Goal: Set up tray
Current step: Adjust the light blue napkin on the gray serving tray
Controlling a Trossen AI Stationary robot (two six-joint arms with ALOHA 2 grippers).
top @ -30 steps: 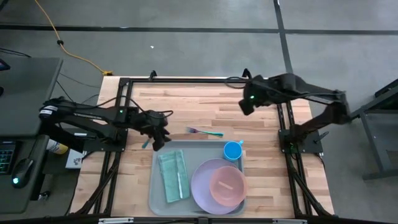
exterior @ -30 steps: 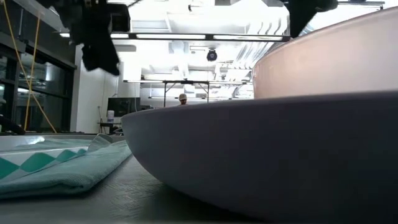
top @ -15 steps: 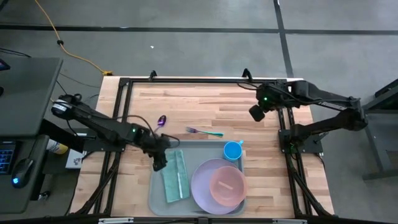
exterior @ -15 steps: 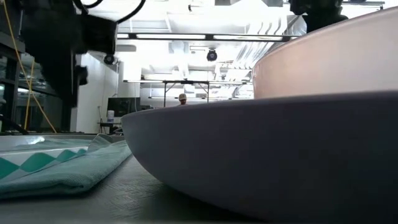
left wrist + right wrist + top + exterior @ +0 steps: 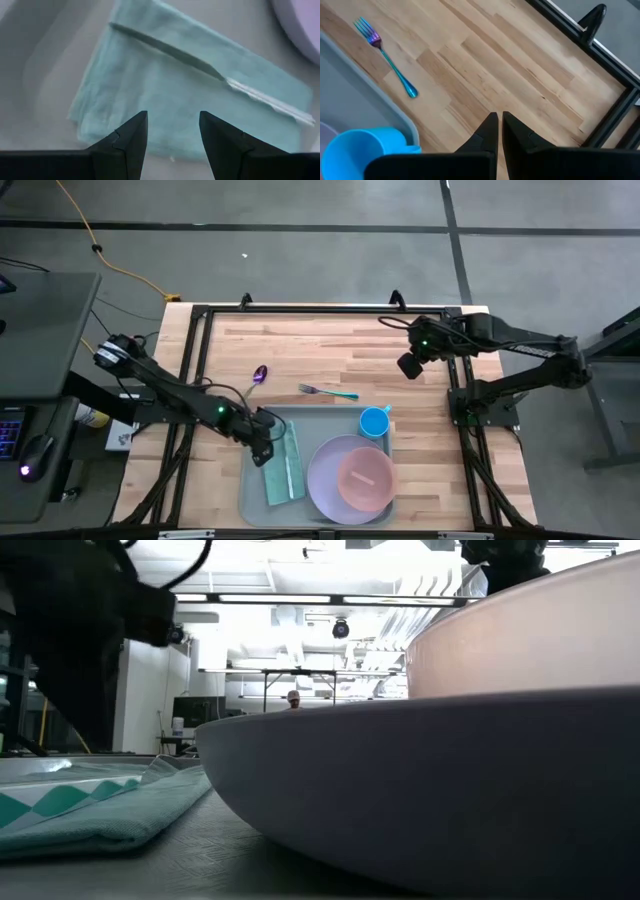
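Observation:
The grey-blue tray (image 5: 318, 418) lies at the table's near middle. On it rest a folded teal cloth (image 5: 165, 90) with a knife (image 5: 200, 62) lying on top, a lavender plate (image 5: 330, 480) holding a pink bowl (image 5: 365, 478), and a blue cup (image 5: 374, 421). My left gripper (image 5: 172, 120) hangs open just above the cloth's left part, fingers pointing steeply down. A fork (image 5: 330, 391) and a purple spoon (image 5: 259, 374) lie on the wood beyond the tray. My right gripper (image 5: 497, 119) is shut and raised over the table's far right.
The black frame rails (image 5: 200, 360) run along the table's left, far and right sides. Bare wood (image 5: 340, 345) stretches beyond the fork and spoon. In the low view the plate's rim (image 5: 420, 790) fills the foreground, with the cloth (image 5: 90, 810) to its left.
My left gripper has swung from the wood beyond the tray's far left corner toward the near edge and down, ending over the cloth, its fingers still open. The spoon, hidden under it before, now shows on the wood. My right gripper has drawn back a little toward the right edge.

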